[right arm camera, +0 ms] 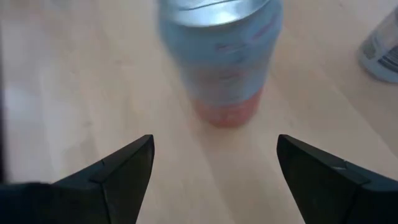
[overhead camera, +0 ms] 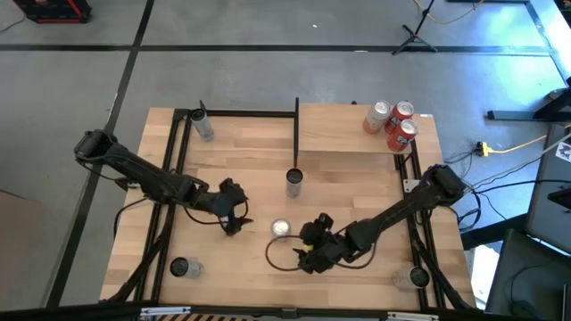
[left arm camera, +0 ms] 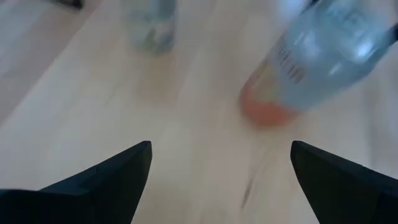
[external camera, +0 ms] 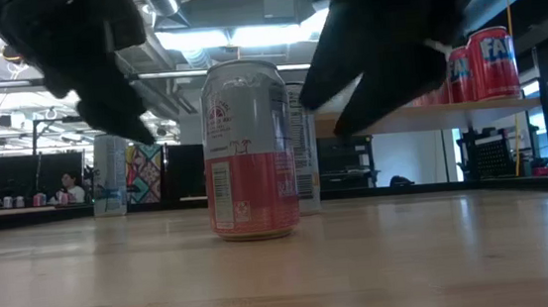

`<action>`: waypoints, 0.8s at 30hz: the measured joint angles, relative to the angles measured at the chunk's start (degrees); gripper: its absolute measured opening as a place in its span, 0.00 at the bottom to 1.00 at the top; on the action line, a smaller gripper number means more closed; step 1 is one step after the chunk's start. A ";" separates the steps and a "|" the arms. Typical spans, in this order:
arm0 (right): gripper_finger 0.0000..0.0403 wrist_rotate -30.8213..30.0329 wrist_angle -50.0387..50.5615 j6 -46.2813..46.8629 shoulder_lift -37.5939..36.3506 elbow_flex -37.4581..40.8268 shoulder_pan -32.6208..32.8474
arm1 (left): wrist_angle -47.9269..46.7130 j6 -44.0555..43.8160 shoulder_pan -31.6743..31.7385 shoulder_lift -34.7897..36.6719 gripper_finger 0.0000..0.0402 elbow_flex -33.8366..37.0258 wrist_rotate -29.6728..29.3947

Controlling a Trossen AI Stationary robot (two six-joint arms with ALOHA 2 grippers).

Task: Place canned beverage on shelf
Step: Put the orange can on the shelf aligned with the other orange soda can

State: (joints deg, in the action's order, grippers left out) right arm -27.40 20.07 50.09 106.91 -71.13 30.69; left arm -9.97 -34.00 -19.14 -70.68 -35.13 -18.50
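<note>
Tabletop (overhead camera: 357,178); can (external camera: 248,151) base blurred, tools' tips in view

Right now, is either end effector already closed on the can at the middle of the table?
No. In the high view the can stands free between the left end effector and the right end effector, both open.

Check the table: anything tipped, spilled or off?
Nothing stands out. The can between the left gripper and the right gripper stands upright, both open and clear of it. Two red cans and a silver-and-red one sit upright on the shelf. No spills.
</note>
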 joint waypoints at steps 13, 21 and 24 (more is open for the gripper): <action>0.81 0.52 -2.24 -0.66 0.84 0.00 -3.38 | 18.92 2.16 4.12 -14.32 0.93 1.33 0.02; 0.81 -0.03 -1.99 -0.68 1.05 0.00 -3.46 | 25.90 4.66 2.30 -14.97 0.93 1.33 6.06; 0.81 -0.04 -2.01 -0.68 1.05 0.00 -3.49 | 29.21 6.10 1.07 -14.97 0.93 1.33 6.20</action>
State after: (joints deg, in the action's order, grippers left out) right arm -27.44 18.06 49.41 107.96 -71.13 27.20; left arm 19.24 -27.90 -18.06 -85.65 -33.80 -12.30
